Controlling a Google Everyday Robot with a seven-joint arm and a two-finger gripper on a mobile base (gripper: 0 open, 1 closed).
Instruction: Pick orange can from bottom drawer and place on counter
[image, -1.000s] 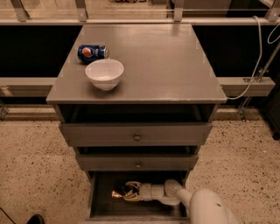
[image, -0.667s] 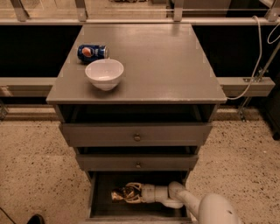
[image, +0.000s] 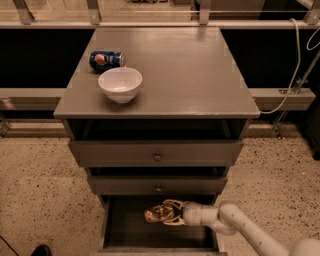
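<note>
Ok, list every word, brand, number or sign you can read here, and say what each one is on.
No text can be read as it stands.
Blue can on the counter: a round red, white and blue emblem; any lettering is too blurred to read.
Orange can in the bottom drawer, with the gripper at it: no legible print.
White bowl: no marking seen.

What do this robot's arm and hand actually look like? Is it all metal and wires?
No loose wires show. The arm is a smooth, off-white tube with rounded, bulging joints, like a plastic shell. It narrows to a stubby cylindrical wrist, then the hand, which is inside the bottom drawer at the orange can. Its two fingers are pale, thin and curved. No markings are visible.
</note>
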